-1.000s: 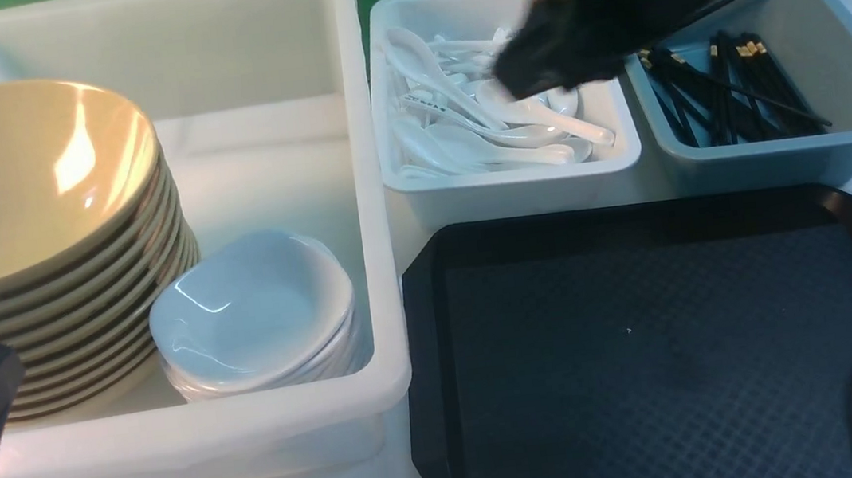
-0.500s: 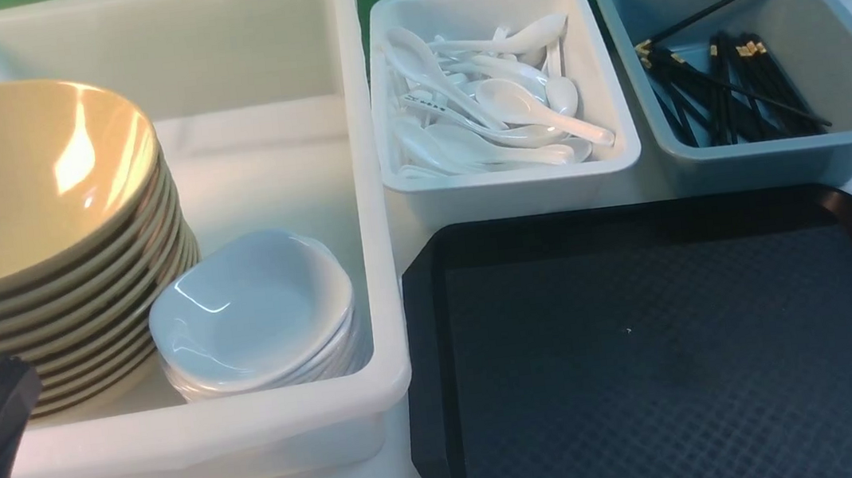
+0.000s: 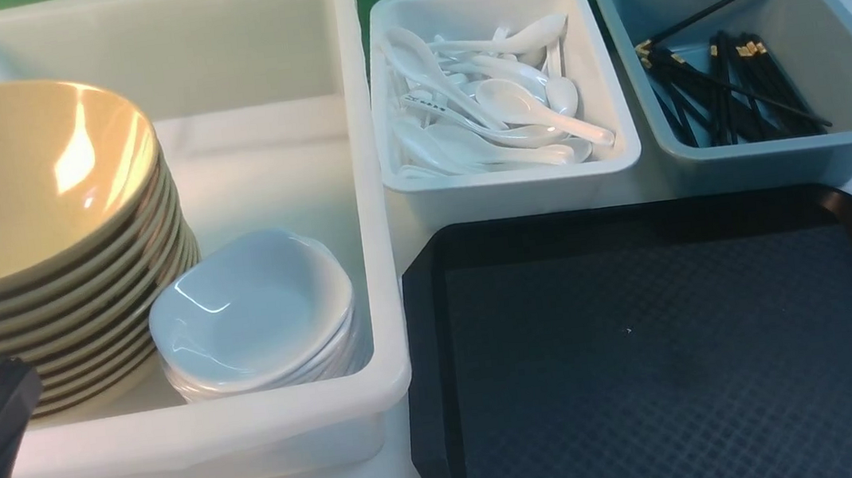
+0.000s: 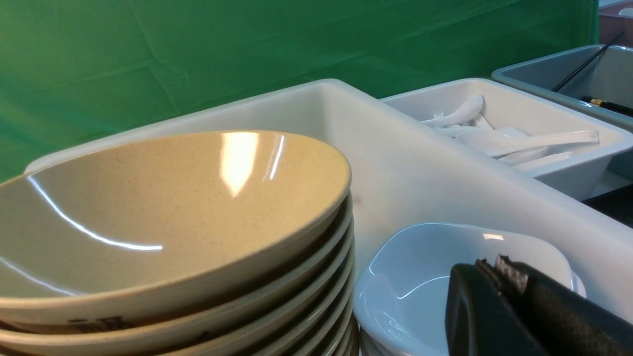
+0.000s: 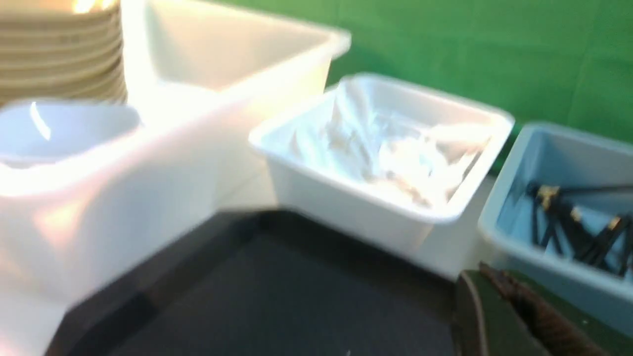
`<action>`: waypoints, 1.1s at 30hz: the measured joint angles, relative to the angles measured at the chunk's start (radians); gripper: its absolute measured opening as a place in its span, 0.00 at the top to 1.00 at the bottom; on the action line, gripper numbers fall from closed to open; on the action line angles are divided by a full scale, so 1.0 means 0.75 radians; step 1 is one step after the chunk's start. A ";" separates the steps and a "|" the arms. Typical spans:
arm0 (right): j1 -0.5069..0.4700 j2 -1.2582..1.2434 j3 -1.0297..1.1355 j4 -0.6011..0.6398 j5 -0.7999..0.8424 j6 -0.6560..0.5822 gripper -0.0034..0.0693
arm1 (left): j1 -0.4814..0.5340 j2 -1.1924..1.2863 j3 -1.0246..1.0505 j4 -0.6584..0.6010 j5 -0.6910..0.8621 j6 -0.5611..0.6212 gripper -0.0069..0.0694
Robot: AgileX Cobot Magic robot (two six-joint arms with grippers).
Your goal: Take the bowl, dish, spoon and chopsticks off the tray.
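Front view: tray (image 3: 674, 371) lying bare on the desk, both arms hanging back at the edges.
Bowl (image 3: 10, 182) topping its stack in the white tub (image 3: 275, 40); spoons (image 3: 491, 103) and chopsticks (image 3: 730, 88) sitting in their bins; left gripper (image 4: 499, 277) and right gripper (image 5: 494, 291) jaws pressed together, pinching nothing.

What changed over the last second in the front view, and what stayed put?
The right arm, which was over the spoon and chopstick bins, pulled back toward the robot; only a dark part of it shows at the tray's right edge. The right gripper closed, holding nothing. The bowls, dishes, spoons, chopsticks and left gripper kept their places.
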 joint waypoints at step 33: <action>-0.681 -0.662 0.343 0.298 0.349 -0.003 0.89 | 0.000 -0.001 0.000 0.000 0.002 0.000 0.92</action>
